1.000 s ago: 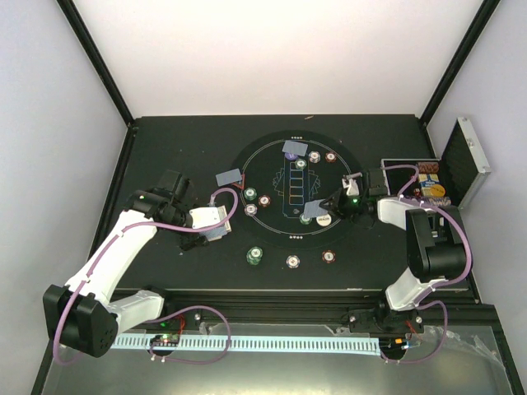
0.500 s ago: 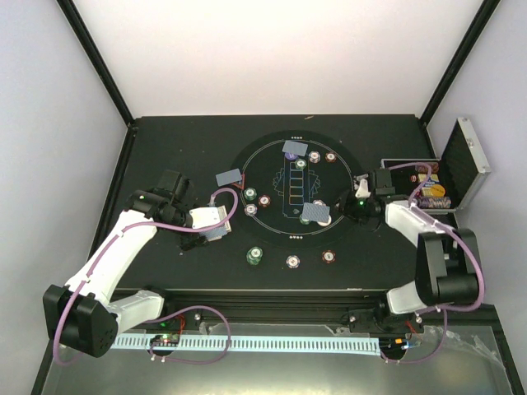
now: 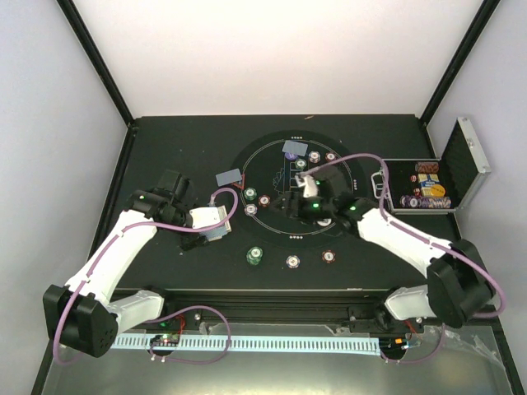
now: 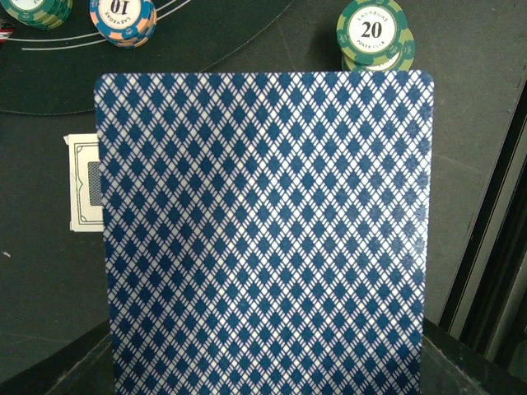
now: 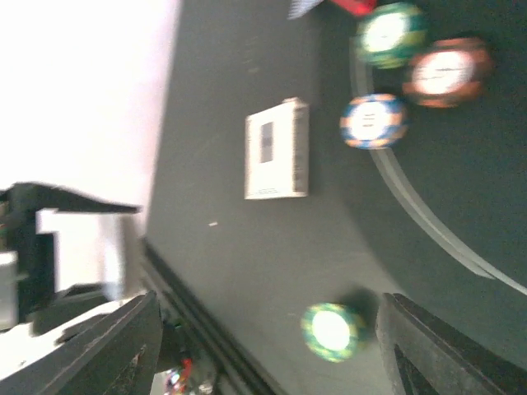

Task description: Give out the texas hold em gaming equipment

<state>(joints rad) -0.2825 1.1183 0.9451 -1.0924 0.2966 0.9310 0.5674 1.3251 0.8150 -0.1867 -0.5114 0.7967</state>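
Observation:
My left gripper [image 3: 216, 230] stands off the mat's left edge, shut on a deck of playing cards [image 4: 263, 230] with blue diamond backs. That deck fills the left wrist view and hides the fingers. My right gripper [image 3: 290, 206] reaches over the middle of the round black mat [image 3: 346, 239]. Its jaws stand wide apart in the right wrist view, with nothing between them. On the table far below them lies a green chip [image 5: 329, 331]. Near the mat's left rim sit a green [image 3: 250, 195], a brown-red [image 3: 264, 200] and a white chip [image 3: 251, 210].
More chips lie along the mat's near rim [image 3: 293, 261] and far side [image 3: 314, 156]. Grey-blue cards lie left of the mat [image 3: 229, 177] and at its far end [image 3: 295, 148]. An open silver case [image 3: 465, 160] with chips stands at the right. A white card [image 5: 276, 148] box lies below my left gripper.
My right arm let go of a card at the mat's right side, opened its jaws and swung left over the mat's middle. The left arm has not moved.

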